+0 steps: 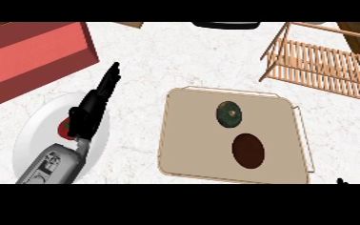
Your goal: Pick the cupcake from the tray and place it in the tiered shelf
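So you've got the white marbled counter (175,57) filling the whole view, with a big red box (42,52) up in the left corner. The beige rectangular tray (190,138) sits right of centre. The slatted wooden tiered shelf (309,62) is in the upper right corner, well apart from the tray.

A round white plate (35,133) lies on the left. Your left hand (88,114) hangs over it, black fingers straight and held together, pointing up and to the right, gripping nothing.

The round dark-green-topped cupcake (228,114) is on the tray, upper middle, with a dark brown oval item (248,150) just below it. A small red item (65,126) on the plate is half hidden by the hand.

Only a black sliver of your right hand (342,181) shows at the lower right edge, so I can't tell its state.
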Controlling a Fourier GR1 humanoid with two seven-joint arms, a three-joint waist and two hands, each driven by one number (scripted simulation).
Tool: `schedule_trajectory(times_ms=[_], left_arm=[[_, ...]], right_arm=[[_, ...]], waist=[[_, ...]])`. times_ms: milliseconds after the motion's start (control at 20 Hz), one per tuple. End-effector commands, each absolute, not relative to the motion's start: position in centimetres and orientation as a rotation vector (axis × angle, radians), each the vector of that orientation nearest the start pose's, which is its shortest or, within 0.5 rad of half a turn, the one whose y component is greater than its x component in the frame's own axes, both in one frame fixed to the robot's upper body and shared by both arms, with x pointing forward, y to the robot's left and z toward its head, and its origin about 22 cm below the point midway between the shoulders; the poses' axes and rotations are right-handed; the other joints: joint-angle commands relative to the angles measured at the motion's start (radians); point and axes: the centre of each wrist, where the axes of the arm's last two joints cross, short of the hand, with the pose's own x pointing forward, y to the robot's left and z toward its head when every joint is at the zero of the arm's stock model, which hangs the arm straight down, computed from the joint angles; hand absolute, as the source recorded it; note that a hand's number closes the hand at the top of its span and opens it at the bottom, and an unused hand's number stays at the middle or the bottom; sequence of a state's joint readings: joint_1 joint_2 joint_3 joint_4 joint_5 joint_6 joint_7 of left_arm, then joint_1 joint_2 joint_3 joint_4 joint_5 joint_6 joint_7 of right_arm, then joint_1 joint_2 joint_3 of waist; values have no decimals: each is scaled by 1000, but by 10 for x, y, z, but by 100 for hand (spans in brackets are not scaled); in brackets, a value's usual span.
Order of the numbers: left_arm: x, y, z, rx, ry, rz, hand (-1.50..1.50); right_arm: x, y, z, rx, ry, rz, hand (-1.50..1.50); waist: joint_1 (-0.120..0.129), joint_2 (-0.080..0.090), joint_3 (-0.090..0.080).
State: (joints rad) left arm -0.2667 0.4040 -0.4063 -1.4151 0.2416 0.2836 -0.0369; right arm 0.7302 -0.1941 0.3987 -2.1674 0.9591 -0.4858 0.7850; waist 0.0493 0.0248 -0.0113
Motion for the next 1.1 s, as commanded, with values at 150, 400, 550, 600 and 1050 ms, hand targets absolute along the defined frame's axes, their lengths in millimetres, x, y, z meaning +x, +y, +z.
schedule_trajectory(times_ms=[150,400,550,600,1050], left_arm=[[287,210,26,74,-1590,-284,0],[286,213,21,97,-1575,-276,0],[277,227,18,89,-1579,-297,0],[288,218,9,124,-1590,-270,0],[286,222,24,96,-1588,-253,0]], right_arm=[[103,-167,96,-1074,-828,163,-150],[131,-134,110,-1120,-799,207,-150],[144,-122,111,-1124,-804,193,-150],[153,-117,90,-1130,-795,208,-150],[177,-112,102,-1118,-794,212,-150]], waist=[[-13,-15,6],[-27,-19,8],[-23,-21,9],[-38,-19,10],[-42,-23,10]])
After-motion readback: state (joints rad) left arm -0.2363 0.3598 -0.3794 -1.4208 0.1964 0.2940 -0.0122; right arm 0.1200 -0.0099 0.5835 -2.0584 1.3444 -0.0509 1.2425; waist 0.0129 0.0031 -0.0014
